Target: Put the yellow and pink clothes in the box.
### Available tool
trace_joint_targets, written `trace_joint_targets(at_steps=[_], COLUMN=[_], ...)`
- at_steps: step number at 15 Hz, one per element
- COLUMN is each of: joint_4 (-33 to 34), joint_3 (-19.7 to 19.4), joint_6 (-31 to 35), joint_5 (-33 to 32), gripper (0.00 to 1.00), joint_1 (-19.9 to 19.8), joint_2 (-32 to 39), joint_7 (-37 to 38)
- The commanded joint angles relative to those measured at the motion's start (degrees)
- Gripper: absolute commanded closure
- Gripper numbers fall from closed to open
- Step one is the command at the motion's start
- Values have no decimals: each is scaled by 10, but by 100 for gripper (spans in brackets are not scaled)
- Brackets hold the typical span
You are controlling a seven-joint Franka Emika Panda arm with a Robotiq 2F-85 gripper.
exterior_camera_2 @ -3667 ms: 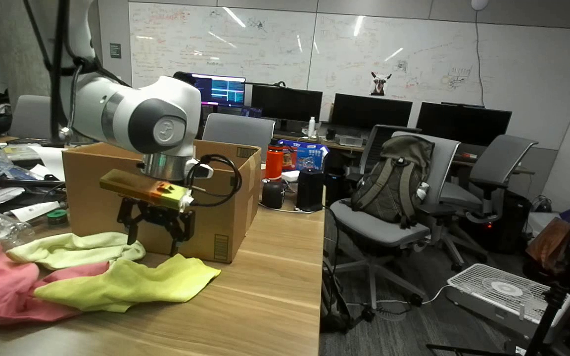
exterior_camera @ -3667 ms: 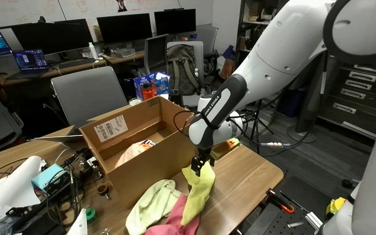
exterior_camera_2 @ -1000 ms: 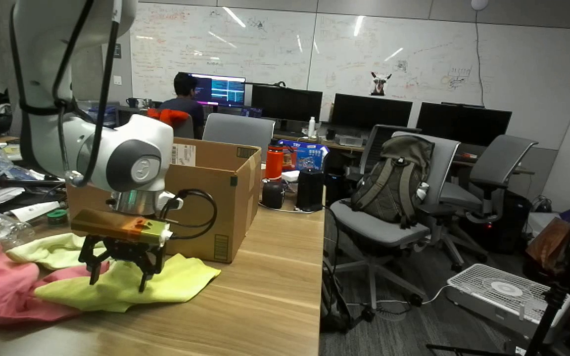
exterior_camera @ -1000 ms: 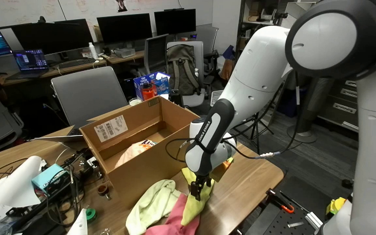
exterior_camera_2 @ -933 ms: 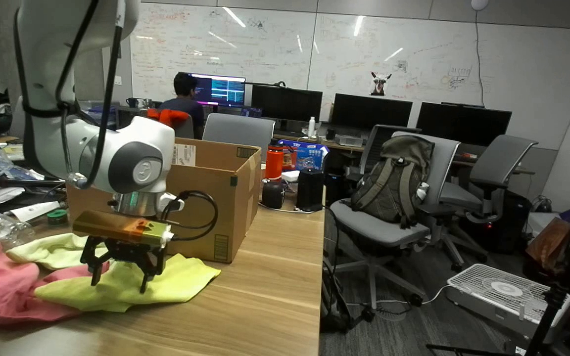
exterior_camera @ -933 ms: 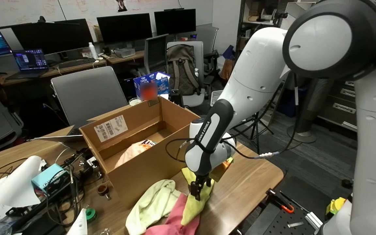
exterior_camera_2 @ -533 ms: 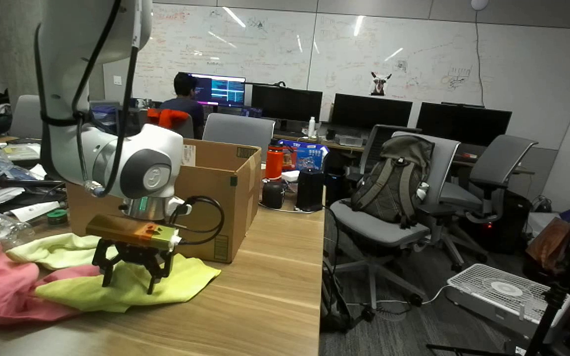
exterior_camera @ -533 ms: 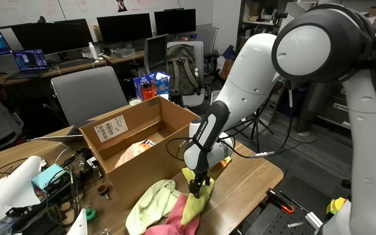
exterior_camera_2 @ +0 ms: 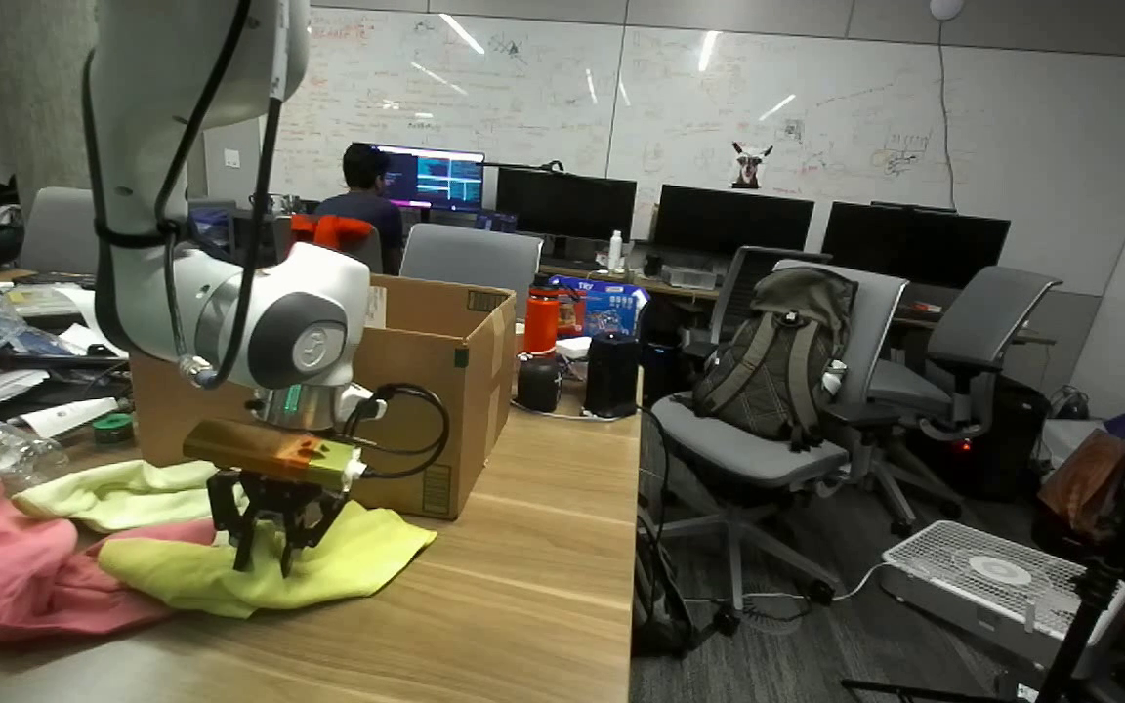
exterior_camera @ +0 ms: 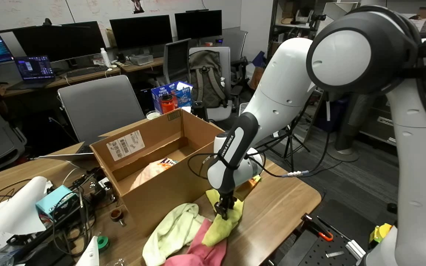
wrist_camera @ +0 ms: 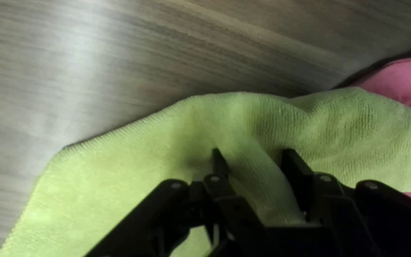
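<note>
Yellow cloth (exterior_camera_2: 338,574): likely pickup step.
Gripper (exterior_camera_2: 265,569) straddles fold (wrist_camera: 260,169); cannot tell if clenched. Next: secure, lift to far box (exterior_camera: 172,192).

Light brown wood-grain table (exterior_camera_2: 543,576) with a rounded corner. An open cardboard box (exterior_camera: 161,197) stands on it. Along one long side of the box lie three crumpled cloths: a pale green cloth (exterior_camera: 172,229), beside it a pink cloth (exterior_camera_2: 6,566), and a yellow cloth (exterior_camera_2: 353,561), partly on the wood and partly over the pink. Nearby are a small round brown item (exterior_camera: 117,214), a small round green item (exterior_camera: 102,243) and a clear plastic bottle (exterior_camera_2: 11,455) on its side. One end is cluttered, with curled white paper (exterior_camera: 24,212) among the things there; near an edge beyond the box stands a black block (exterior_camera_2: 612,376)
</note>
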Motion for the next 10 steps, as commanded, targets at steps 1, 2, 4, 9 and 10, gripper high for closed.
trace_joint_targets(at_steps=[1,2,4,9,10], joint_4=[5,3,-2,-14,-17], joint_3=[1,-1,-3,0,1], joint_6=[6,8,14,21,22], joint_5=[-10,-11,-18,-20,-19], gripper=[86,92,100,98,98], joint_1=[-3,-1,4,9,10], joint_2=[-4,-7,-18,-60,-70], joint_7=[2,4,7,13,13])
